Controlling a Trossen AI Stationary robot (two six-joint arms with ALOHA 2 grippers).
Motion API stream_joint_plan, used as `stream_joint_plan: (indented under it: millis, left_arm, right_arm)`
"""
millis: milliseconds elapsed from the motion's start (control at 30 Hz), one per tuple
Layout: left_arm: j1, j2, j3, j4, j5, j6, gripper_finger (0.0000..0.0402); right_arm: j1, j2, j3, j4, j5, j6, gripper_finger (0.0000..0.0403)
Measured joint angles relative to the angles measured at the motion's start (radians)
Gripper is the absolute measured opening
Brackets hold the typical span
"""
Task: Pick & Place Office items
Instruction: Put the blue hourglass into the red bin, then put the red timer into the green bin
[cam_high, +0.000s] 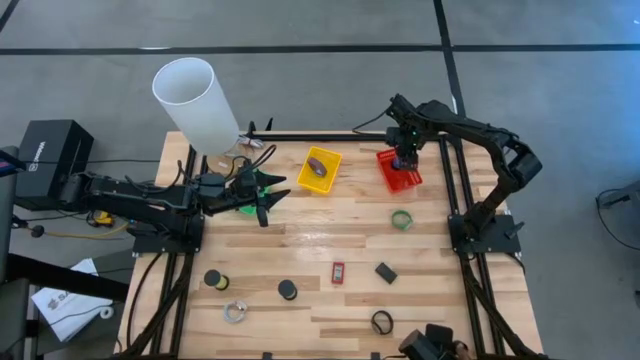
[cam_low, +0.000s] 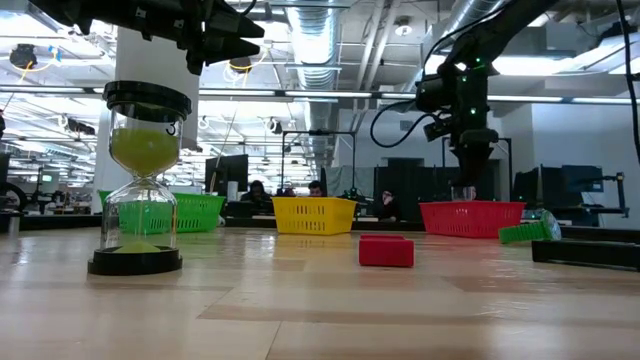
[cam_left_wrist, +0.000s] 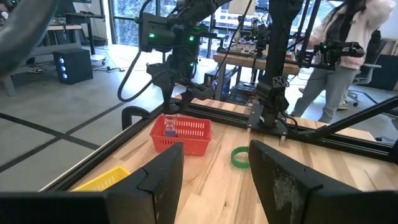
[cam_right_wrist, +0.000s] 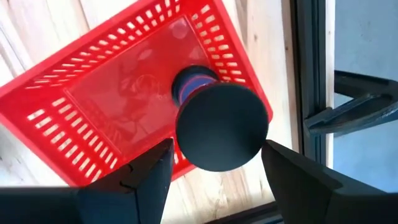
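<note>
A grey floor crossed by dark lines fills the top of the high view. In the low view, a ceiling of exposed ducts and strip lights spans the upper frame above desks with dark monitors. In the left wrist view, windows stand at upper left and a person at upper right.
</note>
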Motion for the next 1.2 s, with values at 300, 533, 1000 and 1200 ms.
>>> stream_joint_plan:
  millis: [300, 533, 1000, 1200]
  left_arm:
    - [0.0, 0.0, 0.0, 0.0, 0.0, 0.0, 0.0177]
    - [0.0, 0.0, 0.0, 0.0, 0.0, 0.0, 0.0177]
    - [-0.016, 0.028, 0.001, -0.004, 0.0, -0.081, 0.0177]
    - [-0.063, 0.04, -0.001, -0.001, 0.0, -0.082, 0.0177]
  right_arm:
    - [0.0, 0.0, 0.092, -0.177, 0.003, 0.076, 0.0235]
    - [0.021, -0.015, 0.228, -0.317, -0.101, 0.278, 0.0235]
    - [0.312, -0.351, -0.135, 0.058, -0.682, 0.252, 0.0235]
    - [0.494, -0.513, -0.387, 0.332, -0.68, 0.394, 0.0235]
